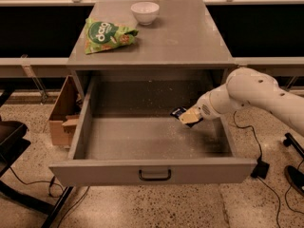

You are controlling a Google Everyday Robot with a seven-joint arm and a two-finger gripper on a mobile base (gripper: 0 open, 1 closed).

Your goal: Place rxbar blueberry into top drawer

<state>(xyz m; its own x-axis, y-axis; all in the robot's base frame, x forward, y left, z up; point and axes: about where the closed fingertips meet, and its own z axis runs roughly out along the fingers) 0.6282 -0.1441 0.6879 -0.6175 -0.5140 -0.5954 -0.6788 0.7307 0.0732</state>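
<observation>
The top drawer (152, 171) is pulled wide open, grey metal, with a small black handle (155, 175) on its front. My gripper (188, 116) reaches in from the right, inside the drawer at its right side, above the floor. It is letting go of the rxbar blueberry (179, 112), whose dark wrapper end sticks out to the left of the fingers. Part of the bar is hidden by the gripper.
A green snack bag (107, 34) and a white bowl (145, 12) sit on the cabinet top (185, 37). A cardboard box (62, 114) stands on the floor left of the drawer. Cables and a black chair base lie on the floor at both sides.
</observation>
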